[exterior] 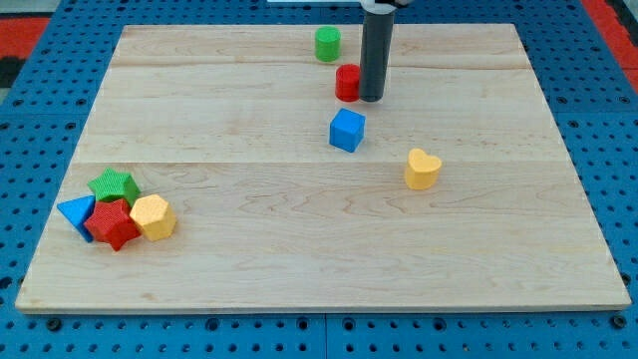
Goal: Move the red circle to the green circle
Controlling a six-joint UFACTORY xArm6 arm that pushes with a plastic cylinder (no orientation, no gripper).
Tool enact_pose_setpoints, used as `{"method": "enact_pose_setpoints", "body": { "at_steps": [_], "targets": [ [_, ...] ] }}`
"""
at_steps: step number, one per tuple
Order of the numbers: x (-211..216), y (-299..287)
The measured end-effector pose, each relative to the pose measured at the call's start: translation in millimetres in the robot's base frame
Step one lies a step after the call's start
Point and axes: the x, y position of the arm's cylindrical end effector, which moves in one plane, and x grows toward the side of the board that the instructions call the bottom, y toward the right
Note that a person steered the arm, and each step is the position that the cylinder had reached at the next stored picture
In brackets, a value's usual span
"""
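The red circle [346, 82] sits on the wooden board near the view's top centre. The green circle [327, 44] stands a short way up and to the left of it, apart from it. My tip [371, 99] rests on the board right against the red circle's right side. The rod rises straight up out of the view's top.
A blue cube [347, 131] lies just below the red circle. A yellow heart [422, 169] is to the right of centre. At the lower left is a cluster: green star [113, 184], blue triangle [77, 212], red star [113, 223], yellow hexagon [153, 216]. The board [319, 269] lies on a blue pegboard.
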Motion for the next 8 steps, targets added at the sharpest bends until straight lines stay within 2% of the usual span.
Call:
{"method": "enact_pose_setpoints", "body": {
  "at_steps": [2,3,4,6,8],
  "targets": [
    [-24.3,-22.2],
    [-24.5,-59.1],
    [-21.9,-64.0],
    [-12.0,-115.4],
    [-45.8,-106.1]
  ]
}}
